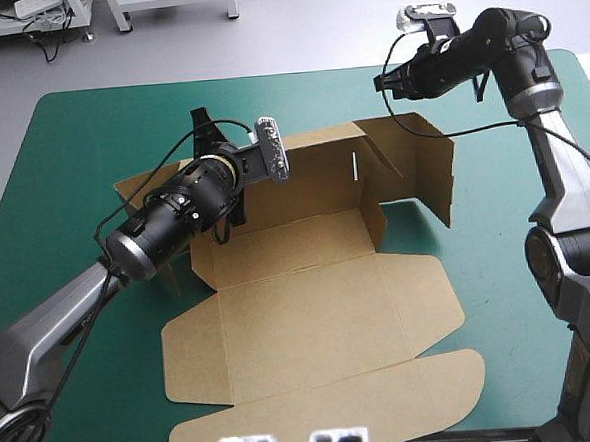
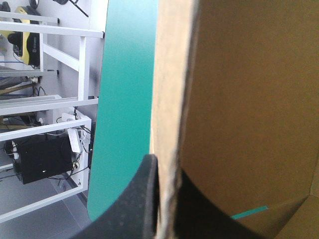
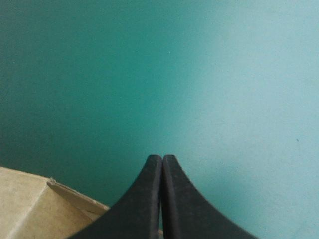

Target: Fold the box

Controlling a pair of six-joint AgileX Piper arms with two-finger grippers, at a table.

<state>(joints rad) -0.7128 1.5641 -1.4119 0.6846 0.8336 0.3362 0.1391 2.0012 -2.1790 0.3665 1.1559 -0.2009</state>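
the box (image 1: 320, 310) sits about mid-table on the cover (image 1: 79, 134), partly set up. its lid (image 1: 336, 399) and the wide panel ahead of it lie flat toward the near edge. the back wall (image 1: 317, 165) stands upright, and the right wall (image 1: 434, 167) also stands, angled outward from the back wall's right end. at the left end a small flap (image 1: 138, 186) shows behind the left arm. the left gripper (image 1: 202, 126) comes in from the left to the left end of the back wall. in its wrist view the fingers (image 2: 139, 209) are all but closed with the board's edge pinched between them, one on each face of the sheet. the brown board runs on ahead of the fingers and the cover shows beside it. the right gripper (image 1: 380, 81) hangs over the far right part of the cover, beyond the right wall and apart from the box. its fingers (image 3: 144, 199) are pressed together into one point with nothing between them, aimed at bare cover. a corner of the box shows just beside them, close to their base.
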